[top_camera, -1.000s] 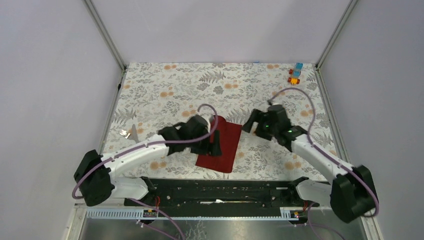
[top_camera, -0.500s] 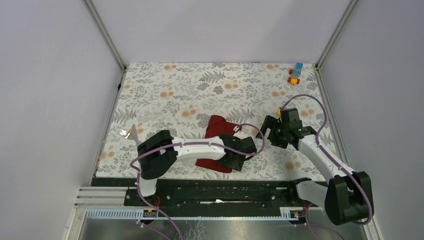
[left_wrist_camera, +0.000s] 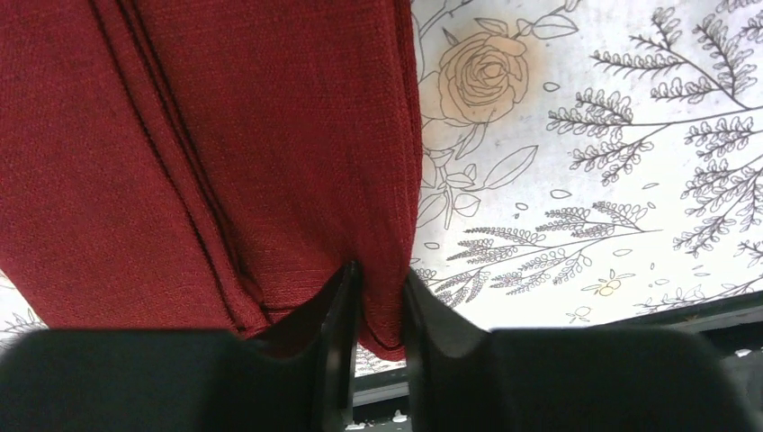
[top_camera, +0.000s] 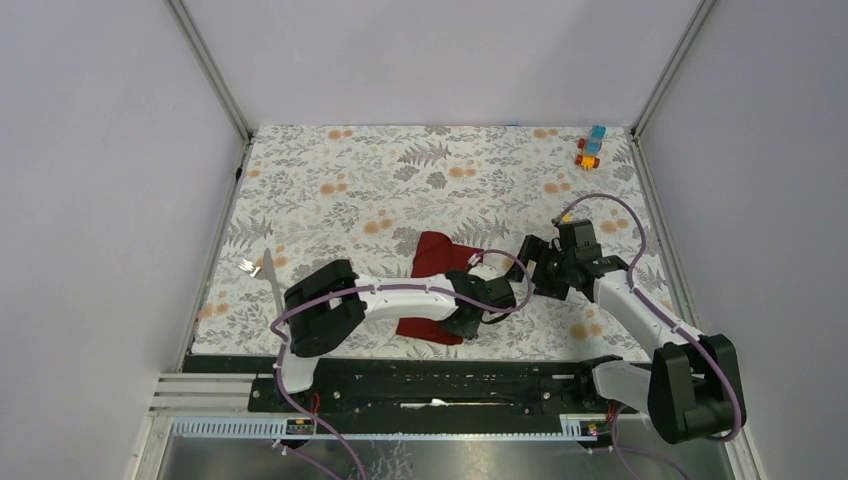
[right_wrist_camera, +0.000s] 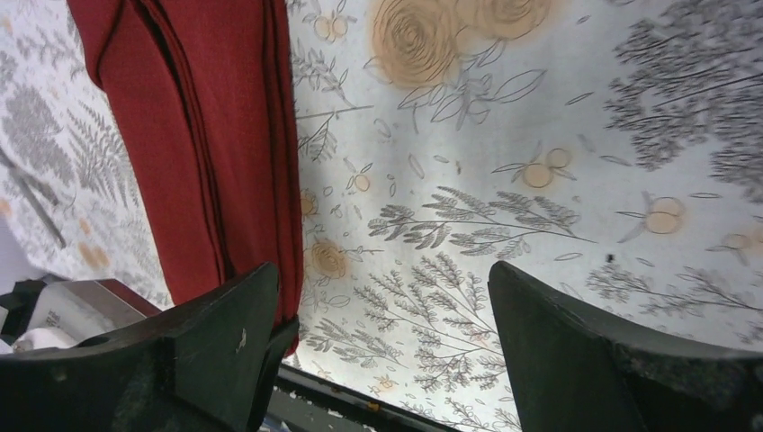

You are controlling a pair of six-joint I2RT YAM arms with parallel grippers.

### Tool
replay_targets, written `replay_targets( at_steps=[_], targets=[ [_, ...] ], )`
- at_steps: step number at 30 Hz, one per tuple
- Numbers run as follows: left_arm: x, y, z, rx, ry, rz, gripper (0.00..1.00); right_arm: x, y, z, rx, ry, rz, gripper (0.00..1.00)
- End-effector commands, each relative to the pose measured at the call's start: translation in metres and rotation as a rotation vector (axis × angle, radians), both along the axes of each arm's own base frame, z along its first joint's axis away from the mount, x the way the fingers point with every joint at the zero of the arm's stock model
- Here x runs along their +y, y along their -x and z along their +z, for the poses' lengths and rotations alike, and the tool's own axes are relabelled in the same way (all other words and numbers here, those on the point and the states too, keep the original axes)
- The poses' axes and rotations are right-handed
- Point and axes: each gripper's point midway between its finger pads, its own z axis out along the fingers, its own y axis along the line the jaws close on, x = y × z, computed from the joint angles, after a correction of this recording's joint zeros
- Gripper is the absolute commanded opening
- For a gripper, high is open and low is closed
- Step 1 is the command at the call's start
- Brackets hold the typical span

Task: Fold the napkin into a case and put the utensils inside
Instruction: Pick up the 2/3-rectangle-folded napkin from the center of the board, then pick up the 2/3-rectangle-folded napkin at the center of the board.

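Your left claw (left_wrist_camera: 378,290) is pinching the folded napkin (top_camera: 437,258) by its edge on the bench (top_camera: 400,180). Your right claw (right_wrist_camera: 382,306) is hanging wide apart just beside it. The utensils (top_camera: 270,275) are lying well off left.

The maroon napkin (top_camera: 434,256) is lying folded in layers as a narrow strip on the near half of the floral tabletop (top_camera: 400,170), its near corner bunching into creases. The silver fork (top_camera: 246,265) and knife (top_camera: 272,283) are lying together well to its left.
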Motion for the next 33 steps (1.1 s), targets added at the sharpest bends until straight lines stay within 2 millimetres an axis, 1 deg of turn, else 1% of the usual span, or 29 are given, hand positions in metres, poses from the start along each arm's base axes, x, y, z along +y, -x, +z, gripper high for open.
replay_targets(
  at_steps=[1, 2, 3, 4, 7, 9, 12, 14, 21, 25, 27, 30, 31, 33],
  targets=[
    [0.002, -0.005, -0.006, -0.022, -0.019, -0.001, 0.20, 0.026, 0.002, 0.001, -0.024, -0.148, 0.106, 0.98],
    [0.001, -0.007, -0.001, -0.027, 0.004, -0.001, 0.09, 0.033, 0.001, 0.001, -0.031, -0.188, 0.120, 0.99],
    [-0.001, -0.008, 0.005, -0.026, 0.035, -0.002, 0.03, 0.040, -0.001, 0.001, -0.037, -0.230, 0.133, 1.00],
    [-0.005, -0.011, 0.015, -0.030, 0.088, 0.000, 0.00, 0.047, -0.002, 0.001, -0.029, -0.281, 0.150, 1.00],
    [-0.007, -0.015, 0.033, -0.025, 0.186, 0.012, 0.00, 0.067, -0.014, 0.005, -0.034, -0.426, 0.149, 1.00],
    [-0.004, -0.017, 0.042, -0.023, 0.224, 0.023, 0.00, 0.076, -0.026, 0.008, -0.060, -0.507, 0.116, 1.00],
    [-0.003, -0.018, 0.054, -0.029, 0.265, 0.028, 0.00, 0.082, -0.036, -0.002, -0.034, -0.550, 0.062, 0.99],
    [-0.003, -0.018, 0.059, -0.028, 0.283, 0.027, 0.00, 0.088, -0.043, -0.004, -0.032, -0.583, 0.047, 0.96],
    [-0.007, -0.018, 0.065, -0.021, 0.313, 0.017, 0.00, 0.100, -0.057, -0.022, -0.026, -0.626, -0.029, 0.82],
    [-0.008, -0.018, 0.064, -0.016, 0.316, 0.013, 0.00, 0.098, -0.062, -0.030, -0.040, -0.602, -0.053, 0.73],
    [-0.007, -0.017, 0.063, -0.013, 0.314, 0.014, 0.00, 0.097, -0.063, -0.031, -0.052, -0.591, -0.059, 0.63],
    [-0.009, -0.016, 0.063, -0.006, 0.330, 0.012, 0.00, 0.098, -0.065, -0.032, -0.060, -0.595, -0.053, 0.53],
    [-0.010, -0.017, 0.062, -0.004, 0.335, 0.011, 0.00, 0.098, -0.065, -0.032, -0.060, -0.600, -0.053, 0.51],
    [-0.012, -0.016, 0.061, 0.001, 0.337, 0.009, 0.00, 0.100, -0.063, -0.033, -0.053, -0.606, -0.048, 0.51]
  ],
)
